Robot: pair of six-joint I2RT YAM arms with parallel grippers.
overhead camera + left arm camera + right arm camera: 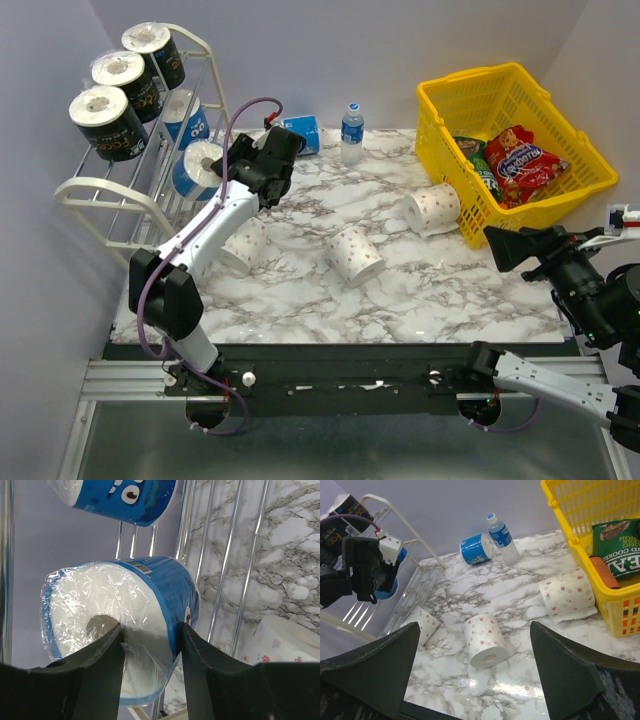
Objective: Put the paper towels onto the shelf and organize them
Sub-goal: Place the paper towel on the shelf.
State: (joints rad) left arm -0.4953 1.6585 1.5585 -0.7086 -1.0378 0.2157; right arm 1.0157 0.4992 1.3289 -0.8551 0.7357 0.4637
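My left gripper (150,635) is opening on a blue-wrapped paper towel roll (100,595), one finger at its core hole and the other on the blue wrap. The roll (200,165) is at the middle tier of the white shelf (100,195). A second blue roll (188,118) lies higher on that tier. Three black rolls (105,122) fill the top tier. On the marble lie three white dotted rolls (245,243), (355,255), (433,208) and one more blue roll (300,133). My right gripper (475,665) hangs open over the table's right front, holding nothing.
A yellow basket (520,100) with snack packs stands at the back right, with a dotted roll (567,595) against its left wall. A small water bottle (351,132) stands at the back, next to the loose blue roll (476,549). Grey walls close in the left and back.
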